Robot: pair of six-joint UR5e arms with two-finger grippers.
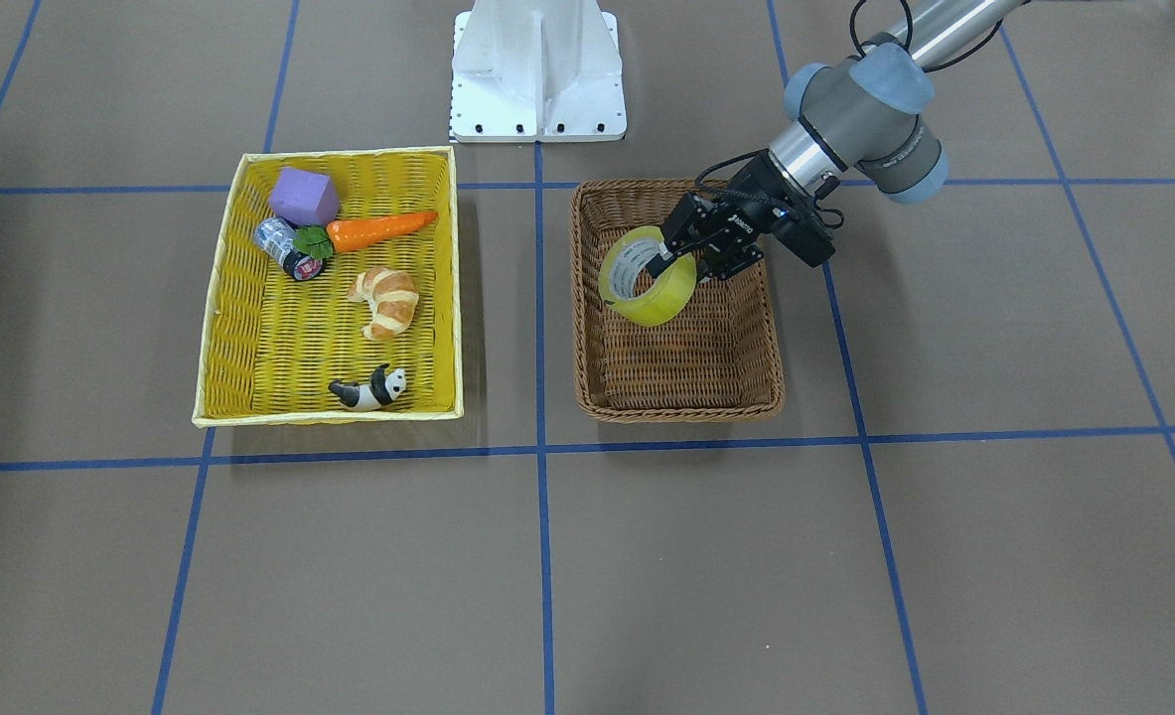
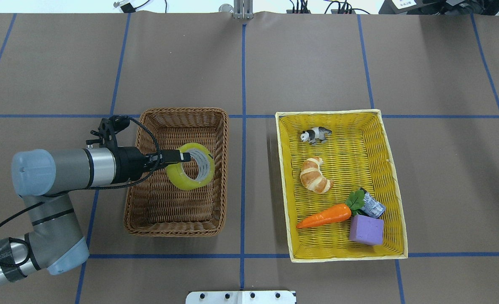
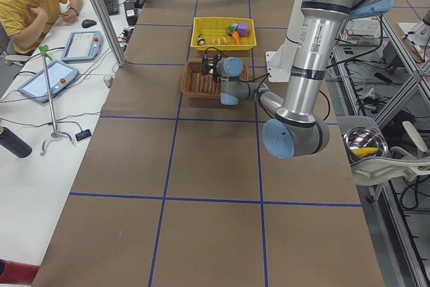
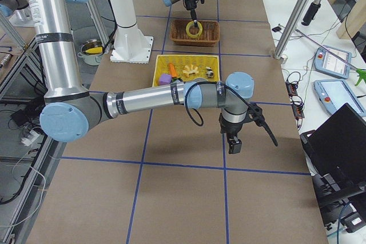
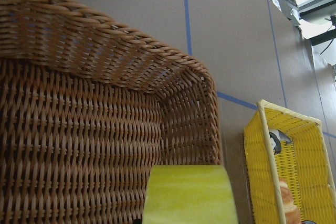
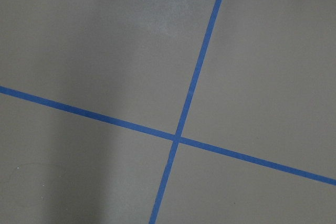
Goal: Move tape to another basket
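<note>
The tape point(image 1: 647, 280), a wide yellow-green roll with a grey-white core, is tilted on edge over the middle of the brown wicker basket point(image 1: 676, 407). My left gripper point(image 1: 668, 260) is shut on its wall, one finger on each flat side. Overhead, the left gripper point(image 2: 186, 157) reaches in from the basket's point(image 2: 173, 230) left side to the tape point(image 2: 192, 173). The left wrist view shows the tape's point(image 5: 189, 195) band in front of the basket's point(image 5: 79, 129) wall. My right gripper point(image 4: 234, 146) hangs over bare table, far from both baskets; I cannot tell whether it is open.
A yellow woven tray-basket point(image 2: 346, 255) beside the brown one holds a carrot point(image 2: 323, 215), a croissant point(image 2: 315, 175), a panda figure point(image 2: 314, 135), a purple block point(image 2: 366, 230) and a small patterned cylinder point(image 2: 373, 207). The robot base point(image 1: 537, 70) stands behind the baskets.
</note>
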